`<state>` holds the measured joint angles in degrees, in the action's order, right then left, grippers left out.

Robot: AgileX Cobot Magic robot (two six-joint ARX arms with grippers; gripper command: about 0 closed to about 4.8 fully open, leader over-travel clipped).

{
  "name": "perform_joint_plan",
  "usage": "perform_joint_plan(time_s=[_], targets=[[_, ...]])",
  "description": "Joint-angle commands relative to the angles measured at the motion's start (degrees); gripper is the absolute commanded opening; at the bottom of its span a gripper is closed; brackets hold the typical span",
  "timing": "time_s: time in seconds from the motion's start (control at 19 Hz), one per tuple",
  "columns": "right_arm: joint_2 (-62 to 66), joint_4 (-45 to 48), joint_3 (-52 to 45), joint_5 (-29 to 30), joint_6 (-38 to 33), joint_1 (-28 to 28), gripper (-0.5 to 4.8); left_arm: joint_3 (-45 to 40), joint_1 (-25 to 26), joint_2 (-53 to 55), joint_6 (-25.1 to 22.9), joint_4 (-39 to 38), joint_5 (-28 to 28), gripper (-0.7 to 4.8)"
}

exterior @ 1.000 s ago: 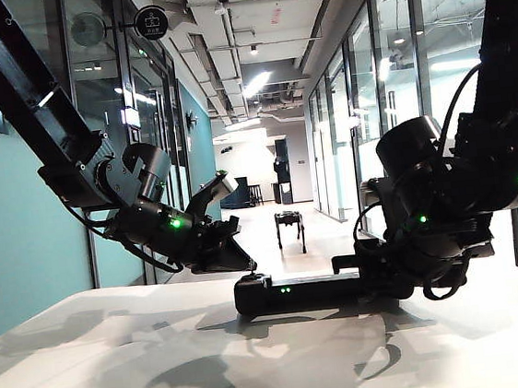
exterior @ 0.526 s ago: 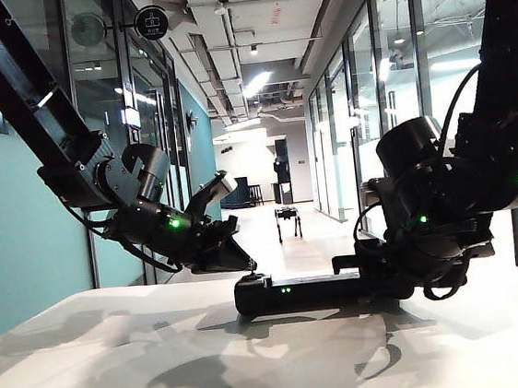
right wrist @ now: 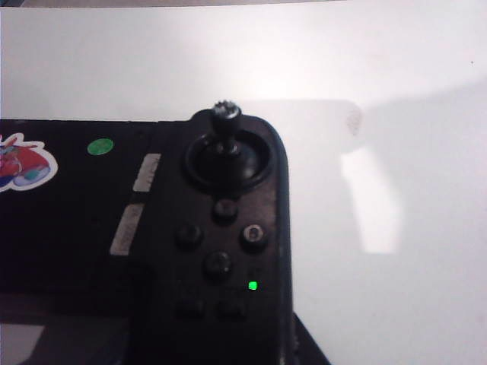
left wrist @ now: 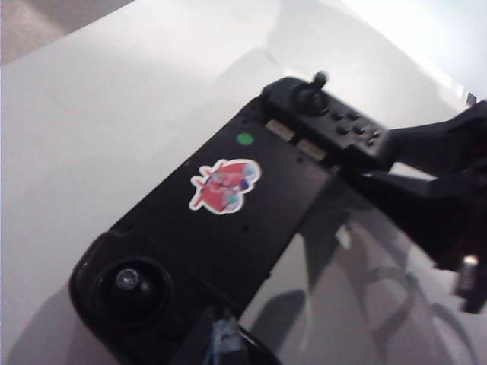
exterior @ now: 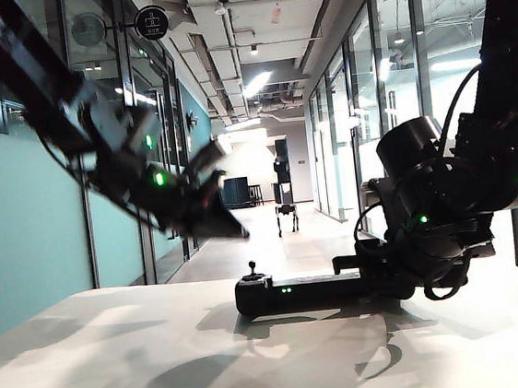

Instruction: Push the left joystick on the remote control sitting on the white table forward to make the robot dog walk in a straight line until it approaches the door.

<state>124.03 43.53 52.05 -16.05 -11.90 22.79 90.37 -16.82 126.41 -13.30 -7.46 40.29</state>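
I see the white table (exterior: 119, 357) in front w/ the remote control (exterior: 297, 294) lying flat mid-table, left joystick (exterior: 253, 271) upright & untouched on its left end. L gripper (exterior: 223, 224) hangs blurred in the air above & left of that stick, off it, can't tell if jaws are spread or together; R gripper (exterior: 379, 279) sits low at the remote's right end, clamped on it. Far down the corridor floor the robot dog (exterior: 286, 215) stands, small.
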Motion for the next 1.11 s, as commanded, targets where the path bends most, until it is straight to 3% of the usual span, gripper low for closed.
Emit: perform_joint_plan(time_s=[0.05, 0.47, 0.63, 1.11], targets=[[-0.31, 1.68, 0.20, -0.09, 1.44, 0.07, 2.20, 0.20, 0.11, -5.14, -0.11, -3.34, -4.24, -0.05], [-0.31, 1.68, 0.20, -0.04, 1.66, 0.07, 2.20, 0.17, 0.11, -18.21, 3.50, -12.76, -12.92, -0.05], [-0.31, 1.66, 0.20, 0.76, 1.68, 0.07, 2.98, 0.15, 0.11, -23.43, 4.35, -15.19, -16.61, -0.06], [-5.49, -5.40, -0.55, 0.79, 1.86, 0.07, 2.97, 0.13, 0.11, -31.74, 5.20, -15.93, -21.18, -0.05]])
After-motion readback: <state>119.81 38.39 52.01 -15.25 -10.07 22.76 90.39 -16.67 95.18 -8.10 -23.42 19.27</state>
